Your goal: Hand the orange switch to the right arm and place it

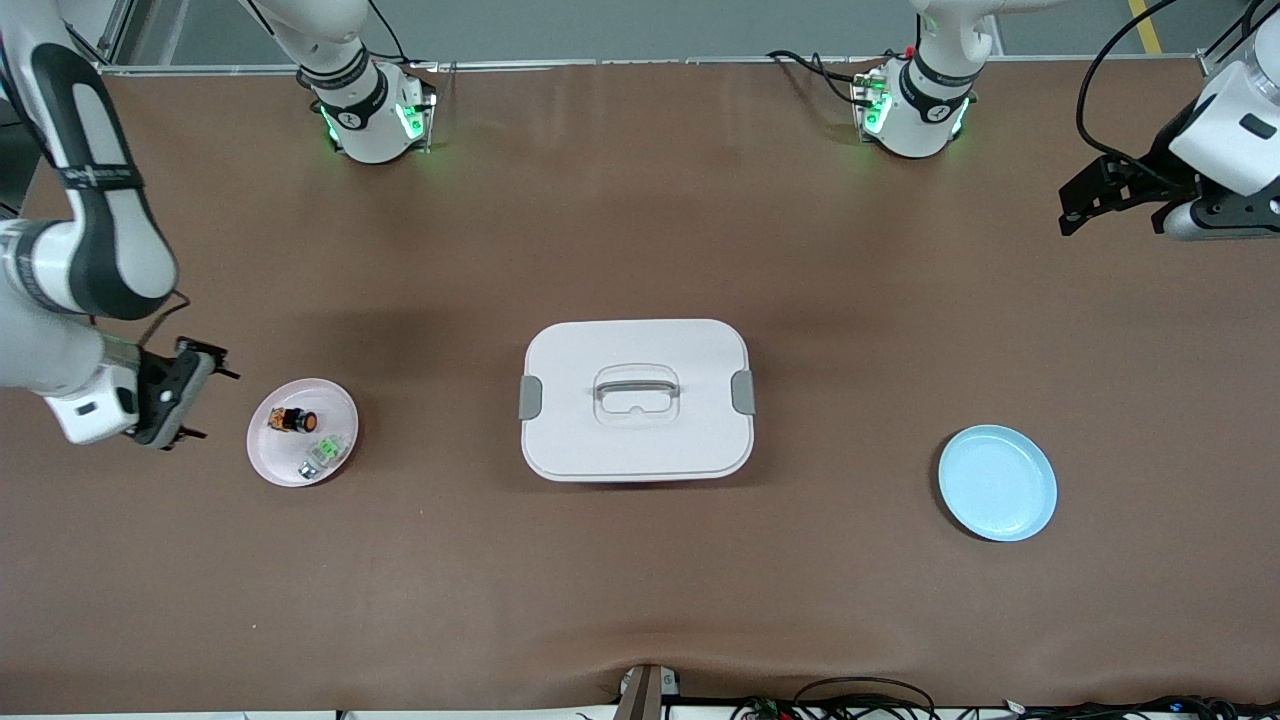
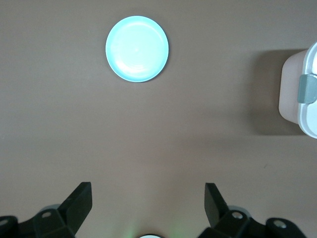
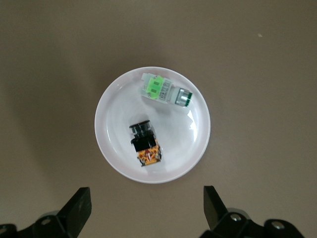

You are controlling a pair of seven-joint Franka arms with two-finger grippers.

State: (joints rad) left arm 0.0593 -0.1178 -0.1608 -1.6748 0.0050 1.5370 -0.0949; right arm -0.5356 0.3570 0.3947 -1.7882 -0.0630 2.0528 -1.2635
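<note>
orange switch in pink plate, clearest from right wrist; both jaws spread.

The white box is cut off at the left wrist view's edge (one latch shows).

arms: white, black joints | bases: green lights | black cables
</note>
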